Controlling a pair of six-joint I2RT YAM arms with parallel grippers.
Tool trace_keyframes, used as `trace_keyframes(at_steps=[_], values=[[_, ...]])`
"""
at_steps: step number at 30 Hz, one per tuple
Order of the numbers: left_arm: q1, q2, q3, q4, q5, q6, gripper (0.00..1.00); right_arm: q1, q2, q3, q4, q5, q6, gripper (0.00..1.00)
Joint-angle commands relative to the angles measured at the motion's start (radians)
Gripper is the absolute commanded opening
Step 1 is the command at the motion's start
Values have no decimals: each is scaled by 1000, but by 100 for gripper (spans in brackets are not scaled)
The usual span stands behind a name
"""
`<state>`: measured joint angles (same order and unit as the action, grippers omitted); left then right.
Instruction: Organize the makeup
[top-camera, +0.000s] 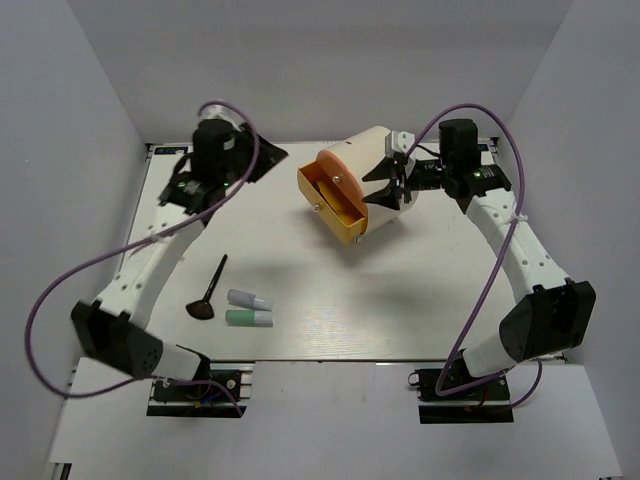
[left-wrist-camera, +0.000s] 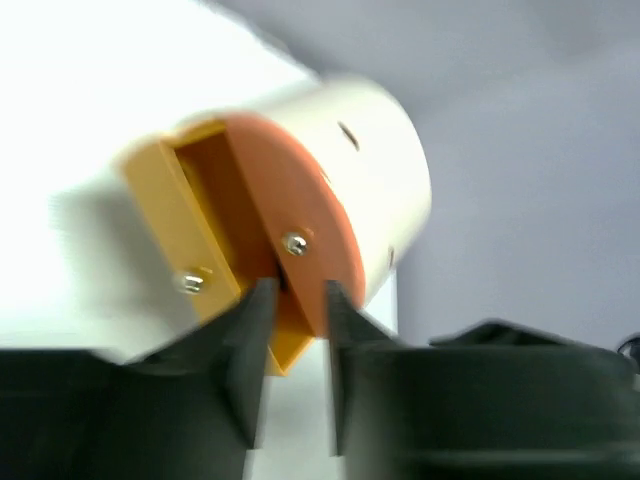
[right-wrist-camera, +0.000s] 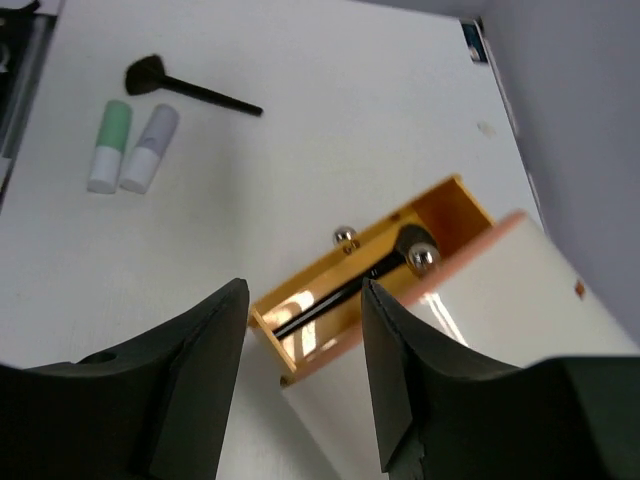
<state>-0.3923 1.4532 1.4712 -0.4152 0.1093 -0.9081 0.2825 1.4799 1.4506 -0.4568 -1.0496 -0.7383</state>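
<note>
A thin black-handled brush (top-camera: 208, 292), a lavender tube (top-camera: 250, 299) and a mint green tube (top-camera: 249, 319) lie at the front left of the table. They also show in the right wrist view: brush (right-wrist-camera: 190, 88), lavender tube (right-wrist-camera: 150, 148), mint tube (right-wrist-camera: 108, 145). A second black brush (right-wrist-camera: 340, 295) lies in the pulled-out yellow drawer (top-camera: 335, 205). My right gripper (top-camera: 392, 187) is open and empty, close by the drum's right side, and looks down on the drawer (right-wrist-camera: 304, 290). My left gripper (top-camera: 258, 165) is narrowly open and empty, left of the drum. The lipstick and the gold-black case are out of view.
The big cream drum with the orange face (top-camera: 350, 170) lies at the back centre, its drawer pointing towards the front. It also shows in the left wrist view (left-wrist-camera: 330, 170). Grey walls close in the table on the left, right and back.
</note>
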Motion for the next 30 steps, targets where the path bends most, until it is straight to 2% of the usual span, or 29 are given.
trace_keyframes(at_steps=[1,3,5,9,11,12,13,15,16,17,19,21,22,25,30], values=[[24,-148,76,-250,-310,109,43,41,22,68,-127,-161,-239,55],[46,-200,87,-377,-425,130,53,90,33,73,-144,-138,-266,55],[55,-237,86,-456,-473,135,62,124,42,71,-157,-107,-317,55],[78,-289,22,-625,-526,124,66,255,81,62,-206,-46,-464,51],[87,-310,-33,-675,-527,118,67,288,106,77,-207,-15,-506,43],[87,-315,-51,-686,-520,118,67,311,135,89,-206,-10,-492,39],[87,-318,-70,-692,-502,123,67,329,149,105,-189,-7,-469,31],[96,-318,-132,-712,-462,133,65,348,177,145,-155,2,-356,23],[96,-317,-159,-712,-444,141,64,357,178,146,-81,14,-305,13],[107,-315,-220,-700,-424,164,59,362,177,130,-27,32,-167,8],[116,-298,-281,-679,-369,195,54,366,152,94,74,103,-45,2],[116,-263,-352,-660,-323,230,49,368,129,48,142,134,23,4],[125,-226,-374,-649,-312,241,49,368,119,36,145,151,31,17],[151,-142,-440,-587,-303,307,50,363,74,-24,150,166,39,25],[199,-11,-465,-462,-287,422,53,356,-6,-97,148,224,40,30]])
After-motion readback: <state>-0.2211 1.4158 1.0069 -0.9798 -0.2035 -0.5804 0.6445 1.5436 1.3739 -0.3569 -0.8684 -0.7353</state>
